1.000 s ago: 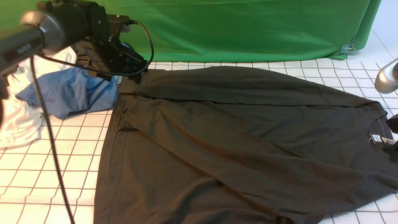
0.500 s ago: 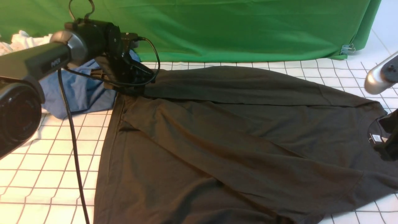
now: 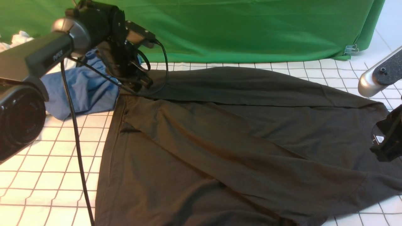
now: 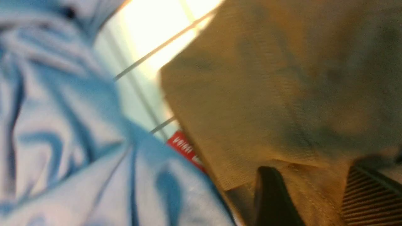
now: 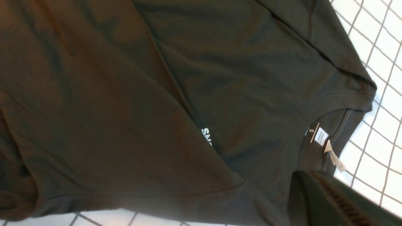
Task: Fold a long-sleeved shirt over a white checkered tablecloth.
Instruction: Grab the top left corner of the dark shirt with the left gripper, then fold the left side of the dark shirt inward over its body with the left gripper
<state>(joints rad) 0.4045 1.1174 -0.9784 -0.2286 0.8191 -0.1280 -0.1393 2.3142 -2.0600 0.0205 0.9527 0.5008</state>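
The long-sleeved shirt (image 3: 238,141), dark charcoal, lies spread on the white checkered tablecloth (image 3: 47,157) with a sleeve folded across its body. Its neck tag (image 5: 321,137) and part of a white print (image 5: 207,136) show in the right wrist view. My left gripper (image 3: 143,84) is down on the shirt's far left corner. In the left wrist view, my left gripper (image 4: 317,194) has shirt fabric (image 4: 282,78) between its parted fingers; I cannot tell whether they pinch it. My right gripper (image 3: 384,149) is shut and empty high above the collar, and my right gripper (image 5: 317,194) shows there too.
A blue garment (image 3: 81,91) lies bunched just left of the shirt's far corner, with white cloth (image 3: 19,39) behind it. A green cloth (image 3: 235,28) hangs along the back edge. The left arm's cable (image 3: 77,141) trails over the near left of the tablecloth.
My left arm has swung right and tilted its wrist over the shirt's far left corner, and its fingers have narrowed. My right gripper has shifted slightly over the collar.
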